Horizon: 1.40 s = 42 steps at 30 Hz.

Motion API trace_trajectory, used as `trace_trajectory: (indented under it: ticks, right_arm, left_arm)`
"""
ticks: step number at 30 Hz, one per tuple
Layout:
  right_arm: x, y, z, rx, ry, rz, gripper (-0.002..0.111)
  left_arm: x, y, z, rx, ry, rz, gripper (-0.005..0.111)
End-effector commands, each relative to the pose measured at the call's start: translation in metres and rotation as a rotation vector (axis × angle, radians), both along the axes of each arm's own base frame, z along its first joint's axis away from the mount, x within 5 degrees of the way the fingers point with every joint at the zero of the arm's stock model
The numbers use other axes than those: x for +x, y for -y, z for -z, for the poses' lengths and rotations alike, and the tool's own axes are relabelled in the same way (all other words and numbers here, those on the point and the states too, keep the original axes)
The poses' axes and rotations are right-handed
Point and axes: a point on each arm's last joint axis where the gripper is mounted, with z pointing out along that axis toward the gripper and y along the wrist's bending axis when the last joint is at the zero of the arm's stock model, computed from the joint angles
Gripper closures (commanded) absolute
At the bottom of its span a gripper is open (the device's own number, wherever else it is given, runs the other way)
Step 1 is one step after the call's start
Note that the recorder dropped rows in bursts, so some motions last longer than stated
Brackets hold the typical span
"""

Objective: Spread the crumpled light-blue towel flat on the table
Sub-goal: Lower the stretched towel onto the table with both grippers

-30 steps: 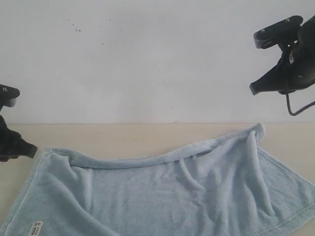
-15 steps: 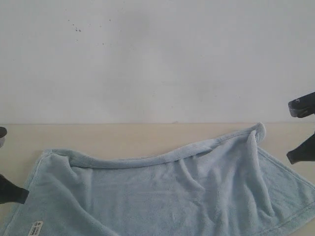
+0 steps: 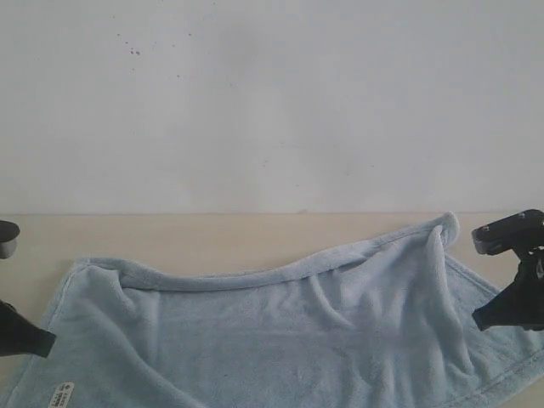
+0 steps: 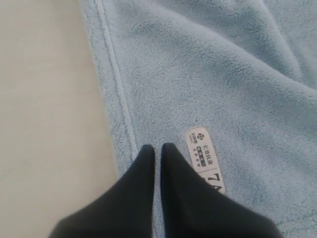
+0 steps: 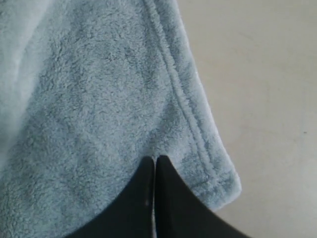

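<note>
Both left fingers (image 4: 141,173) and right fingers (image 5: 143,186) closed, above the towel (image 3: 272,331), near edge cropped.

Exterior low frontal, wrists close over towel (image 4: 223,74)

It looked like a bare robotics lab bench, not a home: a plain white wall (image 3: 272,102), faintly speckled toward eleven o'clock, stood behind a smooth beige table (image 3: 212,238), with the black left gripper (image 3: 47,342) at eight o'clock and the right gripper (image 3: 480,320) at four.
</note>
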Motion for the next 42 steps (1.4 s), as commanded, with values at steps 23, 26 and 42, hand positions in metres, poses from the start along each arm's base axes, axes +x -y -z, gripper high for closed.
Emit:
trace_trajectory:
  ticks: [23, 26, 42]
  right_arm:
    - [-0.023, 0.029, 0.049, -0.009, -0.200, 0.133, 0.108]
    - [-0.048, 0.033, 0.064, -0.003, -0.280, 0.172, 0.108]
    - [-0.139, 0.089, 0.011, -0.004, -0.208, 0.598, 0.108]
  left_arm:
    - [-0.002, 0.019, -0.003, -0.007, 0.032, 0.081, 0.103]
    - [-0.002, 0.019, -0.003, -0.007, 0.032, 0.081, 0.103]
    - [-0.005, 0.018, -0.001, -0.004, 0.001, 0.072, 0.103]
